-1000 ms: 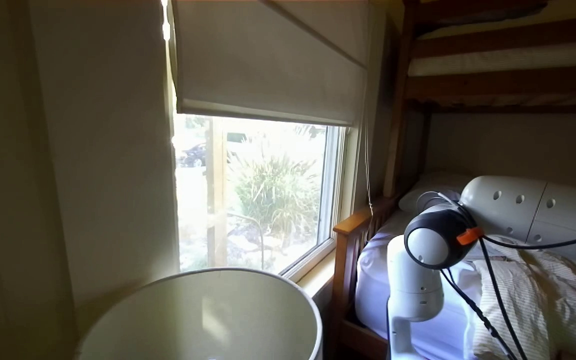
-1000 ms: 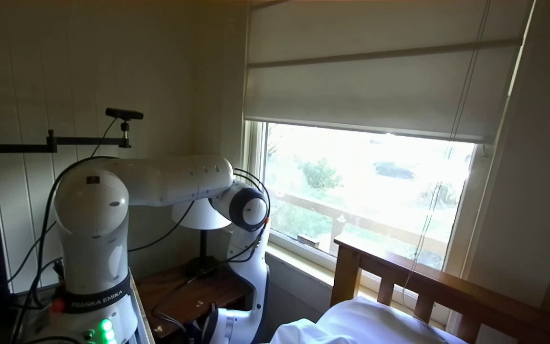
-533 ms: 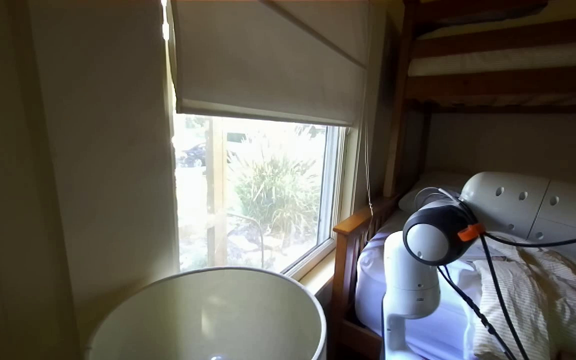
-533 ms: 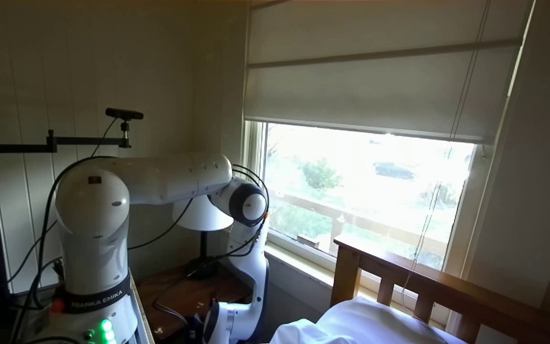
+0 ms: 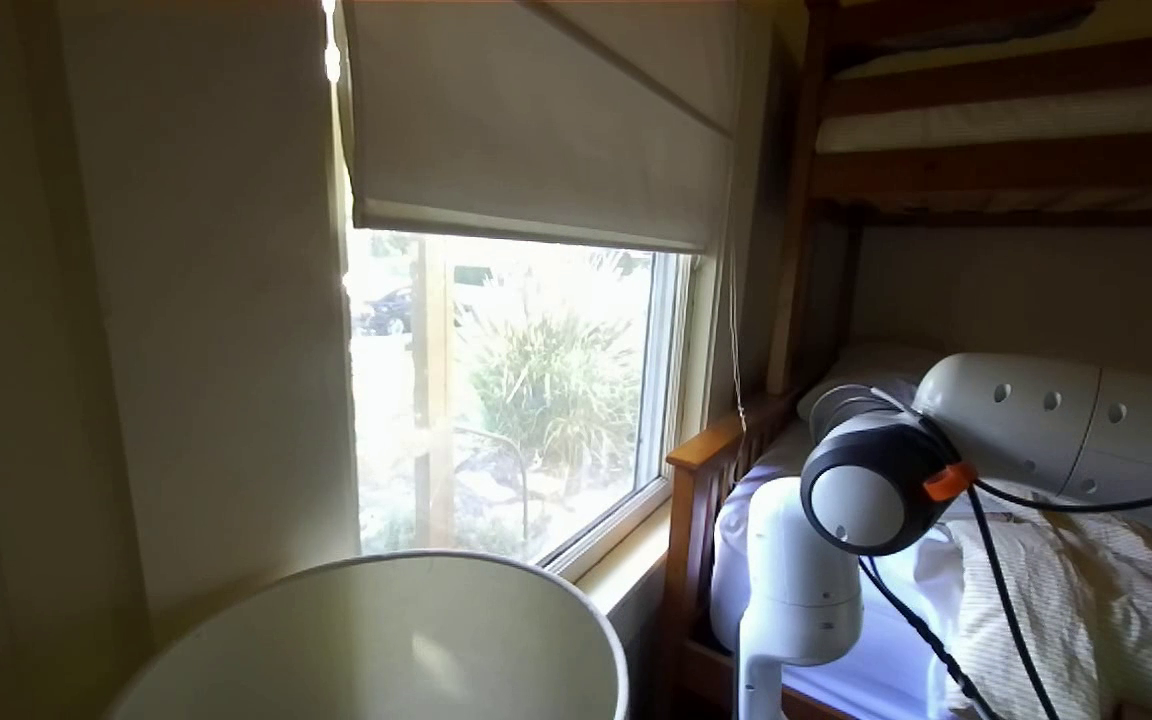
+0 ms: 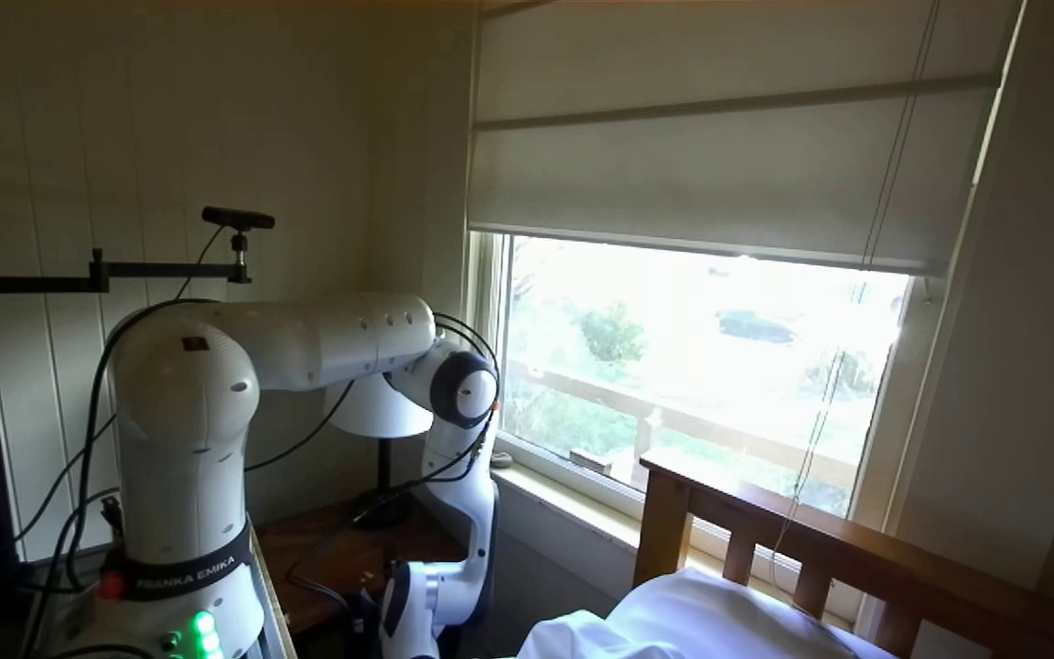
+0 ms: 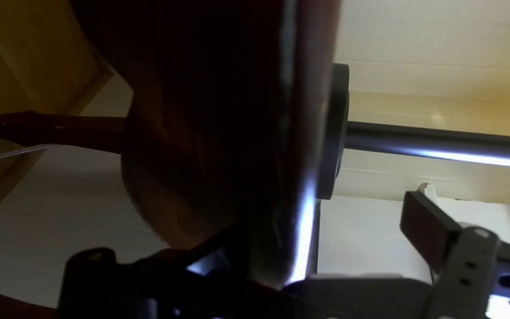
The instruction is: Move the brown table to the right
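Observation:
The brown table (image 6: 422, 540) stands in the corner in an exterior view, partly hidden behind the arm. In the wrist view its dark underside and rounded edge (image 7: 299, 177) fill the middle, and a leg (image 7: 60, 128) runs off to the left. My gripper (image 7: 330, 217) is open around that edge. One finger, dark and hard to make out, lies on the underside. Well off the tabletop stands the opposite finger's pad (image 7: 430, 230), a wide gap between. Whether the finger beneath touches the wood, I cannot tell. The exterior views do not show the fingers clearly.
On the table stands a lamp, its shade (image 6: 381, 407) behind the arm and its base (image 7: 337, 133) near the gripped side's edge. A wooden bed rail (image 6: 765, 531) and the windowsill (image 6: 573, 508) are beyond the arm. Cables (image 5: 996, 570) hang from the arm.
The arm has shifted left in one exterior view. Table edge and lamp have also moved slightly left, the lamp shade rocking a little on the way.

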`<control>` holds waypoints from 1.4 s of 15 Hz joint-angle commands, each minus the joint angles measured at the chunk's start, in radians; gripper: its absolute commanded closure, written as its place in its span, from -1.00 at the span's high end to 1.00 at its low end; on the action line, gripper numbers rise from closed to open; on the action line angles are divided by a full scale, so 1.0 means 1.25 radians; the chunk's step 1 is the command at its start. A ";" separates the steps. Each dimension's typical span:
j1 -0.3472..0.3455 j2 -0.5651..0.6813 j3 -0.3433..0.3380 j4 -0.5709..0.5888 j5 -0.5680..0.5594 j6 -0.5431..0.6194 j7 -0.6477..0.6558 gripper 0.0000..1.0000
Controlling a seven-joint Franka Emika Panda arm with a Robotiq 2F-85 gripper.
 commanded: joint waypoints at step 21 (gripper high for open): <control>-0.041 -0.035 -0.045 0.011 0.016 0.033 0.013 -0.84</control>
